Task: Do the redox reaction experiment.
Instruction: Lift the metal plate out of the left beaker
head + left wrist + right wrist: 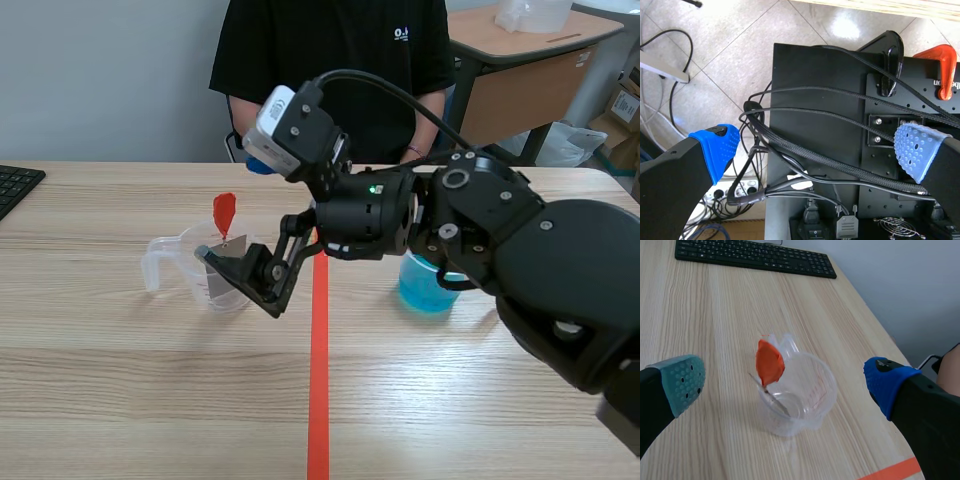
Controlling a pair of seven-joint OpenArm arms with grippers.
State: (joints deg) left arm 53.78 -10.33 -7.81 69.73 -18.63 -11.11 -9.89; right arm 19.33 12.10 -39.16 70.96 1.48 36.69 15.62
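Observation:
A clear plastic measuring cup [178, 262] [810, 400] stands on the table left of the tape line. A thin metal strip with a red tab [224, 210] [770, 362] leans inside it. My right gripper [245, 275] [785, 385] comes in from the right past the middle; it is open, its fingers wide on either side of the cup and a little above it. A beaker of blue liquid [425, 290] stands behind the right arm, partly hidden. My left gripper [817, 147] is open over the floor and holds nothing; the scene view does not show it.
A black keyboard [15, 185] [755, 257] lies at the table's far left. A person in black [330, 60] sits across the table. The red tape line [319, 380] runs down the middle. Under my left gripper are a black cabinet [815, 75] and cables.

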